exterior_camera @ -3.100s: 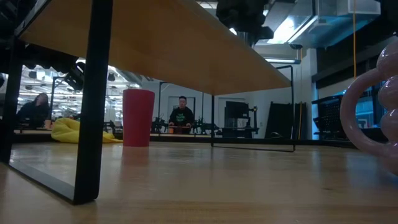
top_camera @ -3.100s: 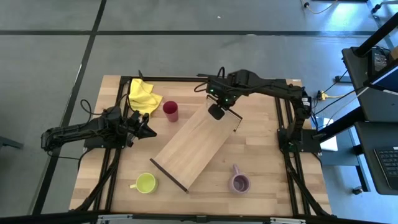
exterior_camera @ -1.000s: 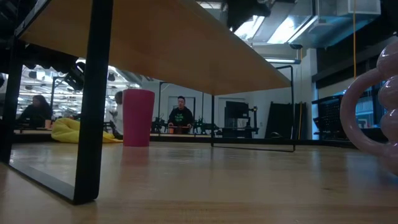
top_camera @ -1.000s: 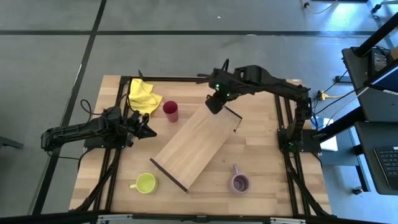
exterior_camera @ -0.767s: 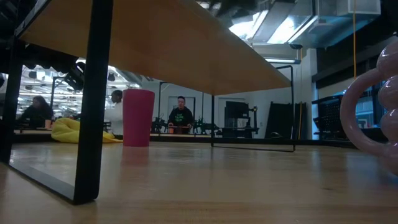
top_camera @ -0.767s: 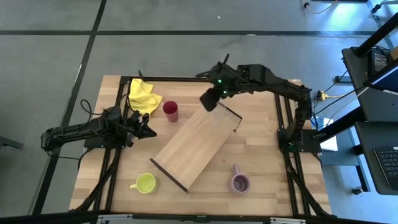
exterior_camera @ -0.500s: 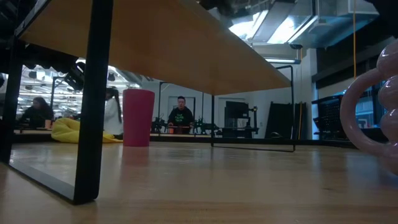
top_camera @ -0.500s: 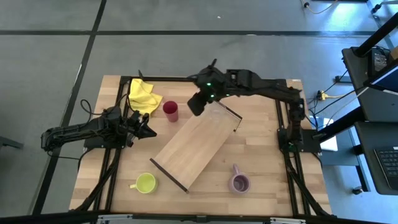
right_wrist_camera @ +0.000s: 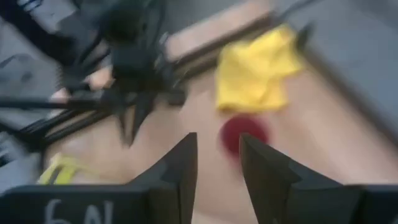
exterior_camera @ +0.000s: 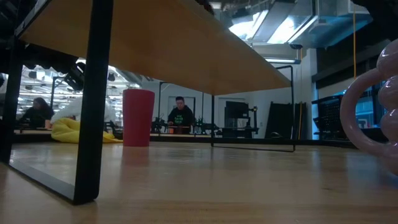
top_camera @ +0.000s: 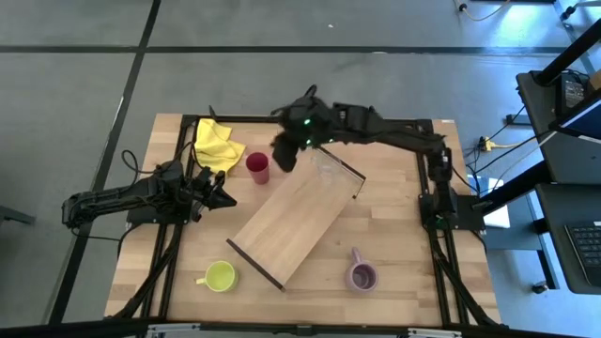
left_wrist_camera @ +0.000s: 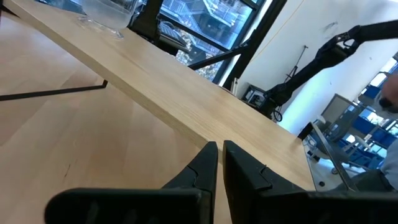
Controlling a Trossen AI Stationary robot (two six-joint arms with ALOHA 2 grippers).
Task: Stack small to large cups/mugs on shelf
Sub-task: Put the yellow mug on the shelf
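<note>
I am looking down on the table from the high view. The shelf [top_camera: 293,220] is lying diagonally across the middle of the frame, running from lower left to upper right, with a thin dark rail at each short end. A clear glass is sitting on it near its upper right end.

The dark red tumbler [top_camera: 258,167] is standing upright in the upper middle of the frame, just off the shelf's upper left edge, beside the yellow cloth [top_camera: 217,143] at the upper left. The lime-yellow mug [top_camera: 220,276] is sitting at the lower left and the lilac mug [top_camera: 362,276] at the lower right, each on the bare tabletop [top_camera: 394,216] and apart from the shelf.

I am seeing the right gripper [top_camera: 285,153] hanging in the upper middle of the frame, just right of the red tumbler, apart from it as far as I can tell. In its wrist view its fingers [right_wrist_camera: 176,169] are standing parted with a clear gap, nothing between them, and the red tumbler [right_wrist_camera: 244,134] is showing beyond that gap.

The left gripper [top_camera: 222,192] is waiting low at the middle left of the frame, pointing toward the shelf. In its wrist view its fingers [left_wrist_camera: 203,168] are standing nearly together with only a thin slit, gripping nothing.

In the low view the red tumbler [exterior_camera: 138,117] is standing behind the shelf's near rail [exterior_camera: 93,102], and the lilac mug's handle [exterior_camera: 370,118] is filling the right edge.
</note>
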